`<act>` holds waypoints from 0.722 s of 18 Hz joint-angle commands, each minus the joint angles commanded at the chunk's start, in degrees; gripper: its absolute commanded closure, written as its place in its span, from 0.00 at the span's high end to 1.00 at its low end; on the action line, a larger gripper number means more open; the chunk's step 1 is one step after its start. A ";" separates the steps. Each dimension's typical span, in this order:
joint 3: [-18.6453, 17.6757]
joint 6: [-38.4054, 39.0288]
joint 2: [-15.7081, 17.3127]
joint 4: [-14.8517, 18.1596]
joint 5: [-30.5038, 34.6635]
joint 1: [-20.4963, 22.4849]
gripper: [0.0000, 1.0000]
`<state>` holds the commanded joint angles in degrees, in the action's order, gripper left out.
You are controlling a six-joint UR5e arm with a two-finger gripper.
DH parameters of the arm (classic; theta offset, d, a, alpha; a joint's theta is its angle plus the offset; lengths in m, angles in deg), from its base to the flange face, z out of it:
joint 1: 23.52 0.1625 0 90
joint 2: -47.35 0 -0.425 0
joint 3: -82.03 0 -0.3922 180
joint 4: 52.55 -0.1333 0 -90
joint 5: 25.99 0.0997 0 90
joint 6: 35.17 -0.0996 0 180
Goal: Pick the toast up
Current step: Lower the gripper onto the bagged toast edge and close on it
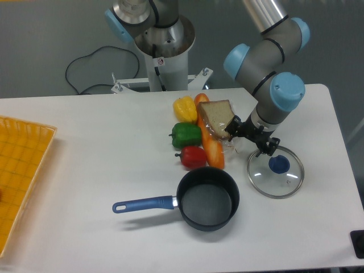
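Note:
The toast [215,116], a brown slice with a darker crust, is tilted up over the top end of the long orange loaf [212,147], just right of the peppers. My gripper [232,127] comes in from the right. Its dark fingers close on the toast's right edge, so the gripper is shut on the toast. The toast's lower edge is close to the loaf; I cannot tell whether they touch.
A yellow pepper [184,107], a green pepper [186,135] and a red pepper [193,157] lie left of the loaf. A black pot [208,199] with a blue handle [142,204] stands in front. A glass lid [276,172] lies under the wrist. A yellow tray [20,170] is at the left edge.

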<state>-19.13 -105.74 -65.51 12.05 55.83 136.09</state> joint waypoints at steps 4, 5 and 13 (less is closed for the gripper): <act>-0.79 0.44 -0.09 0.00 -0.79 0.00 0.93; -0.79 1.22 -0.17 -0.09 -0.79 -0.09 0.93; -0.71 3.69 -0.70 -0.26 -0.70 -1.05 0.92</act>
<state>-19.84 -102.05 -66.21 11.79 55.13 135.04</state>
